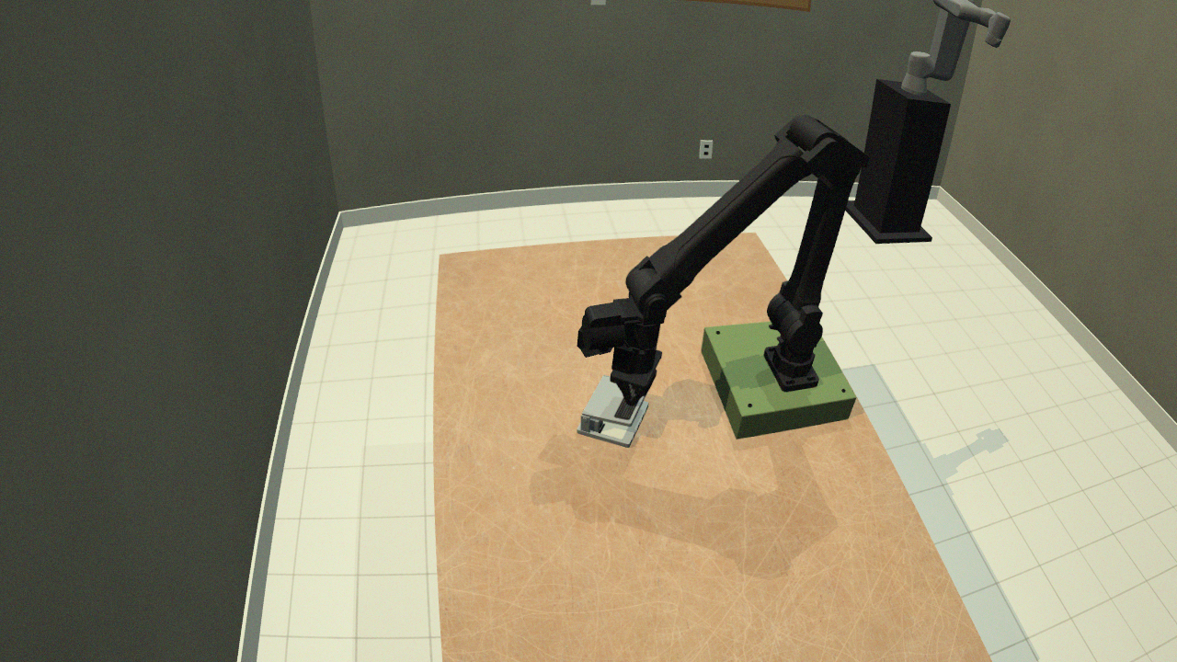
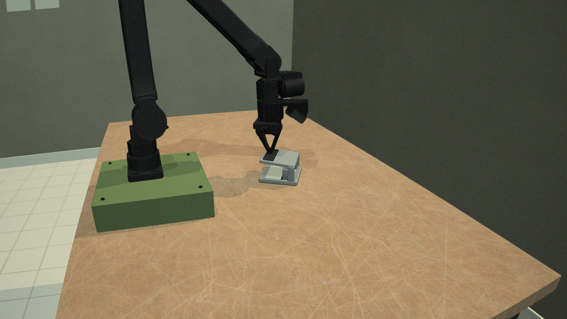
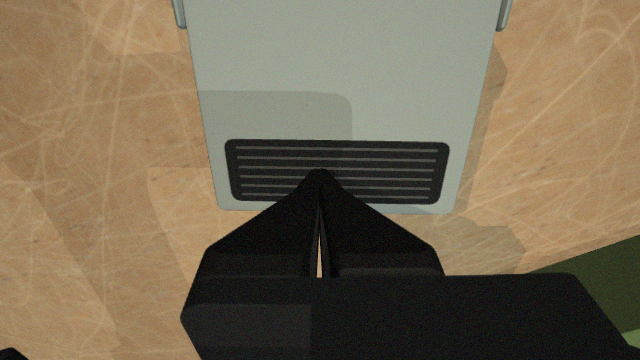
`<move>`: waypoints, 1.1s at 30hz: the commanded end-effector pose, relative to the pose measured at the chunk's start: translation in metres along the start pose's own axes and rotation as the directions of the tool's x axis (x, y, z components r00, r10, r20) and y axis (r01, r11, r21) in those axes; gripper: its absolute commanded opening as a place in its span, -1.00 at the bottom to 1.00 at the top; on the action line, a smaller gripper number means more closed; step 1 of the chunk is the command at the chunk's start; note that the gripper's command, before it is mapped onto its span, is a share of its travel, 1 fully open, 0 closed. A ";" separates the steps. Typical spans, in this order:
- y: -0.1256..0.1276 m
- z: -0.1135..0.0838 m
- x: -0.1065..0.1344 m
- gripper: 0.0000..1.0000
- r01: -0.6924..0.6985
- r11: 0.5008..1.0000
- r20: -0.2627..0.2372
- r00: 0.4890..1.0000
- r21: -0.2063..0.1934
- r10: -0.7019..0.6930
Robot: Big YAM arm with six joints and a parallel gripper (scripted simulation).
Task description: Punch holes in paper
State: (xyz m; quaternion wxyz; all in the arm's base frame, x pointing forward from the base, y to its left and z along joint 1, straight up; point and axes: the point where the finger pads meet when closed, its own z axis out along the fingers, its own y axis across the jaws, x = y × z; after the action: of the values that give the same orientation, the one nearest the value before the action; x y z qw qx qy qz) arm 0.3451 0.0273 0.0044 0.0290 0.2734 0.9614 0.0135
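Sitting on the scratched wooden bench (image 2: 356, 238) beside the green base block (image 2: 158, 206): boxy light-grey metal hole punch (image 2: 281, 174), its flat lever (image 3: 345, 65) carrying a black ribbed pad (image 3: 390, 170) at the end nearest the arm. Black fingers fully closed, empty, tips on the pad.

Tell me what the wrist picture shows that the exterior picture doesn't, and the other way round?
Only the wrist view shows the ridges of the black ribbed pad up close and the shut fingers seen from above. Only the exterior view shows the whole green base, the whole table, and the gap between the raised lever and the punch's base. Both show the gripper tip at the pad, holding nothing.
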 end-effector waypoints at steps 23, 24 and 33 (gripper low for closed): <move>-0.009 0.040 0.023 -1.00 0.005 0.999 -0.055 0.998 0.040 -0.002; -0.009 0.040 0.023 -1.00 0.005 0.999 -0.055 0.998 0.040 -0.002; -0.009 0.040 0.023 -1.00 0.005 0.999 -0.055 0.998 0.040 -0.002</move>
State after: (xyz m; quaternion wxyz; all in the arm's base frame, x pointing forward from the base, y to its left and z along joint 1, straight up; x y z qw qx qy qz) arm 0.3445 0.0276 0.0014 0.0336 0.2744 0.9609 0.0152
